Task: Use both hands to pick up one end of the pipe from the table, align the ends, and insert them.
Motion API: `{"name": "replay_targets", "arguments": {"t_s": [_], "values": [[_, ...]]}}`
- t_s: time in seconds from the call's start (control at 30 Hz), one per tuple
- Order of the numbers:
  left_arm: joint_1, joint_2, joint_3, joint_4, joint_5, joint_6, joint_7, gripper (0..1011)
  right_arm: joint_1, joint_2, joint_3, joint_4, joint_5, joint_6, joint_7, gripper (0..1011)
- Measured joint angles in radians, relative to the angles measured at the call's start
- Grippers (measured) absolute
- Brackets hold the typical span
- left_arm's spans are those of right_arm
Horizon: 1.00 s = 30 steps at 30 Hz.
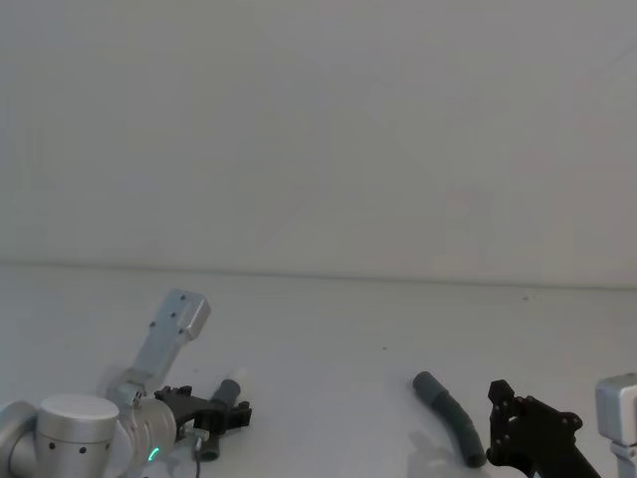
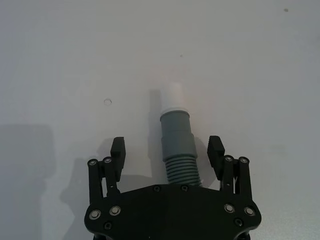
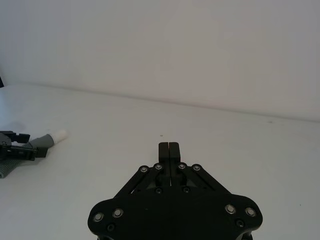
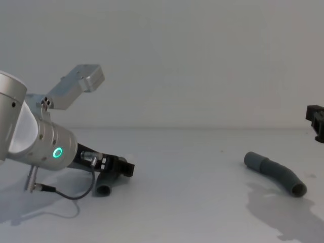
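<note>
- The left gripper sits low over the white table at 7 o'clock of the head view, jaws spread wide
- Its fingers stand either side of the white-tipped hose piece, at its grey cuff; the white tip pokes out beyond them
- The second ribbed hose piece lies bent on the table at 5 o'clock, well apart from the first
- The right gripper, fingers pressed together on nothing, is just beside that piece, toward 4 o'clock

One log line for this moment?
left black gripper: open, fingers astride white-tipped dark-grey ribbed hose | right black gripper: shut | grey-cuffed ribbed hose: on white table, unheld
</note>
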<state>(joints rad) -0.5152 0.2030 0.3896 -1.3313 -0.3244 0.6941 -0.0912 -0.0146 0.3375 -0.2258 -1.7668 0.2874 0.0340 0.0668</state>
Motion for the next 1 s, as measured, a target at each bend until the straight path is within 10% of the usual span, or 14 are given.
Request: {"name": "replay_targets", "arguments": {"t_s": [0.77,1.0], "values": [[-0.012,-0.004,0.005,0.026,0.006,-0.01,-0.017,339,0.0,0.0,0.0,0.0,0.0,0.0,0.0,0],[-0.013,-0.005,0.006,0.028,0.006,-0.011,-0.018,327,0.0,0.0,0.0,0.0,0.0,0.0,0.0,0]]}}
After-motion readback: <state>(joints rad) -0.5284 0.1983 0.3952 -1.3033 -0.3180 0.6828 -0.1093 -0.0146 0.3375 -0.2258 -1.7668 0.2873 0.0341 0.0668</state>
